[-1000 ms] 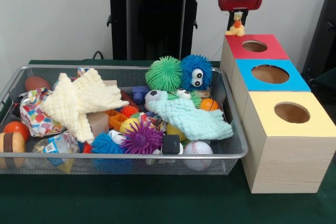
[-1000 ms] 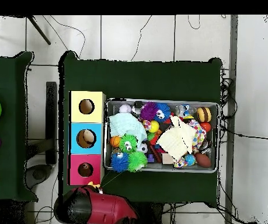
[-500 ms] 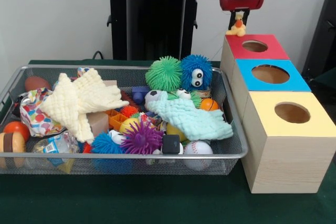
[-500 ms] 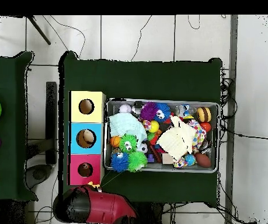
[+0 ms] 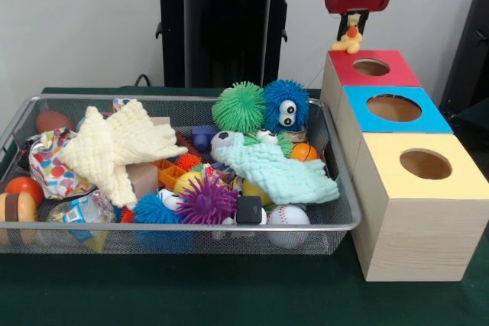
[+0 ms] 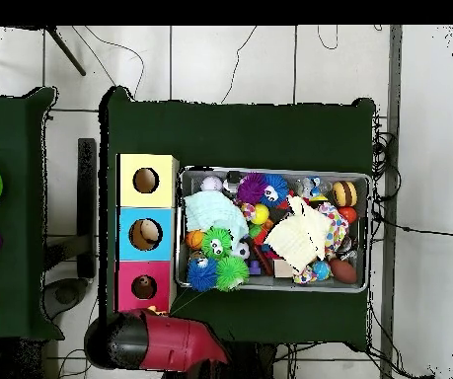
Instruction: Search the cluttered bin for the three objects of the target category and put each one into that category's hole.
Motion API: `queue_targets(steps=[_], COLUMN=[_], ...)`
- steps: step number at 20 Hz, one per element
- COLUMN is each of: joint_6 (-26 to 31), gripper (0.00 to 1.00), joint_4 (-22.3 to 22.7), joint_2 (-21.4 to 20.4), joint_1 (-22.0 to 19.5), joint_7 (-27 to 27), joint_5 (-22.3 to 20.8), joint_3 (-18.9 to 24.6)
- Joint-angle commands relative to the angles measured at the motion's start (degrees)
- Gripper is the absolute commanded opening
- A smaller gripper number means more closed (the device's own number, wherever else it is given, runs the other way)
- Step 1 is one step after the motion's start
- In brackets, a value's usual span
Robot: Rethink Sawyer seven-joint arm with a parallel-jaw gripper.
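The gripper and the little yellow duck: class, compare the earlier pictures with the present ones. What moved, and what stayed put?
The gripper, still shut on the yellow duck, drifted slightly toward the red box and a touch higher in the front view. Nothing was released. The bin and its toys stayed as they were.

Open air lies above the three holes in the red box [image 5: 371, 68], blue box [image 5: 393, 108] and yellow box [image 5: 425, 164] at right. The wire bin [image 5: 176, 227] at left is packed: fuzzy balls [image 5: 263, 106] stand tall at its far right corner, cloths [image 5: 122, 146] cover lower toys.
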Motion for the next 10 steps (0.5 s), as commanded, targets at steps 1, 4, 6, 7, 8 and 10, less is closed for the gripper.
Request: queue_targets(steps=[1,4,6,7,8,10], joint_6=[0.3,0.5,0.6,0.9,1.0,0.9], gripper=[0.00,0.00,0.00,0.00,0.00,0.00], joint_4=[-12.0,-12.4,-12.6,-12.8,-13.0,-12.8], joint_2=[0.0,0.2,0.3,0.4,0.5,0.4], joint_1=[0.2,0.3,0.4,0.7,0.7,0.4], joint_7=[10.3,10.2,10.1,10.3,10.3,10.1], joint_5=[0.8,0.7,0.7,0.5,0.4,0.7], joint_3=[2.0,1.8,1.6,1.2,1.1,1.5])
